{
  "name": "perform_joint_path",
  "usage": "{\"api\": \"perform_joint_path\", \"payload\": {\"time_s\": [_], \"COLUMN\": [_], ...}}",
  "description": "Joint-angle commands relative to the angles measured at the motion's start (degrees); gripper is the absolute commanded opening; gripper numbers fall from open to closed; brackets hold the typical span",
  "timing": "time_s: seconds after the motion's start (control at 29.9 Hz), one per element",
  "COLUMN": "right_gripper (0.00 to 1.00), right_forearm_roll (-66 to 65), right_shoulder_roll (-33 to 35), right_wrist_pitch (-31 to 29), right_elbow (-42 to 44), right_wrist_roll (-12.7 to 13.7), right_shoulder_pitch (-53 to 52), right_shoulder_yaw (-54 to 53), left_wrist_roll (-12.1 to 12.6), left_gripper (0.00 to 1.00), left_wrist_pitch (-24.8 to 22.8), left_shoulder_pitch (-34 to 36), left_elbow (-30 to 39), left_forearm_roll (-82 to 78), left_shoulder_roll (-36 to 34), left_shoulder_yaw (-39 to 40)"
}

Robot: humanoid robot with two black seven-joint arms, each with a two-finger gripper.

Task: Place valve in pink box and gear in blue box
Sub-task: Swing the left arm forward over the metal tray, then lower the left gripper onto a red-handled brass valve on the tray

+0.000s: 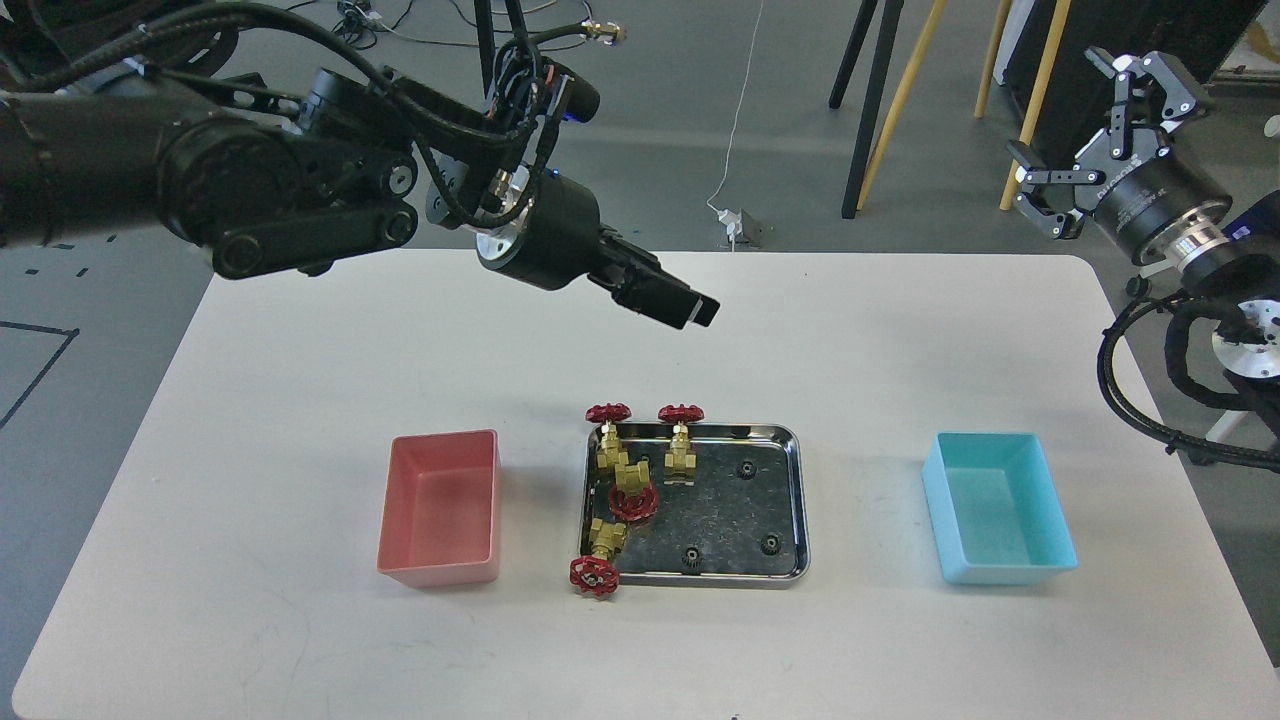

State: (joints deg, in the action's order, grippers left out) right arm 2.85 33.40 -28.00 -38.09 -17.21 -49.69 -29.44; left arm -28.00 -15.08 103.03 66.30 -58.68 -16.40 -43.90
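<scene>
Lying nearest on the white table [300, 620], one valve [600, 558] hangs its red handwheel over the near-left rim of the steel tray [798, 500], its brass body angled back into the tray. Left of the tray, apart from it, sits the pink box [442, 507], and well to the right sits the blue box [998, 508]; both look bare inside. Inside the tray's near half rest two small black gears, one near the middle [690, 557] and another just right of it [770, 544]. A second valve [631, 490] lies in the tray's left half, handwheel toward the near side. A third gear [745, 468] sits toward the far right of the tray. At the far rim, two more valves stand side by side, the left one [608, 432] and the right one [681, 435], their red handwheels reaching past the far edge of the tray. Farther back and above the table, the left gripper [690, 305] points down to the right, beyond the tray; its fingers read as one dark block, so I cannot tell whether they are apart. Off the far-right corner, the right gripper [1085, 130] is raised clear of the table, fingers spread wide and holding nothing.
</scene>
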Motion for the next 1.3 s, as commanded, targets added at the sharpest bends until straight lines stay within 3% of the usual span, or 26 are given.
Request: {"api": "perform_joint_path", "payload": {"time_s": [0.0,0.17,0.23,0.37,0.57,1.1,1.27], "right_gripper": [1.00,1.00,1.00,1.00,1.00,1.00,1.00], "right_forearm_roll": [0.05,-0.13,-0.13,-0.13,-0.13,-0.13,-0.13], "right_shoulder_roll": [0.17,0.61,0.35,0.61,0.61,0.61,0.61], "right_wrist_pitch": [0.00,0.00,0.00,0.00,0.00,0.00,0.00], "right_elbow": [1.78,6.34,8.55,8.91,9.00,9.08,9.17], "right_wrist_roll": [0.60,4.72,5.96,6.14,6.22,6.22,6.22], "right_shoulder_pitch": [-0.15,0.12,0.12,0.12,-0.32,0.73,0.99], "right_shoulder_yaw": [0.00,0.18,0.26,0.26,0.26,0.35,0.35], "left_wrist_roll": [0.00,0.00,0.00,0.00,0.00,0.00,0.00], "left_gripper": [0.98,0.98,0.98,0.98,0.98,0.98,0.86], "left_wrist_pitch": [8.37,17.52,18.76,20.95,29.56,29.75,29.75], "left_shoulder_pitch": [1.56,0.94,0.42,-0.99,-5.55,-12.15,-12.51], "left_elbow": [0.68,-0.55,-1.34,-1.70,-4.32,-8.20,-8.29], "left_forearm_roll": [-2.32,-2.05,-2.14,-2.14,-2.05,-2.05,-2.05], "left_shoulder_roll": [5.05,10.24,10.51,11.22,13.94,16.40,16.40], "left_shoulder_yaw": [-9.34,-16.30,-17.00,-18.94,-23.59,-26.59,-27.20]}}
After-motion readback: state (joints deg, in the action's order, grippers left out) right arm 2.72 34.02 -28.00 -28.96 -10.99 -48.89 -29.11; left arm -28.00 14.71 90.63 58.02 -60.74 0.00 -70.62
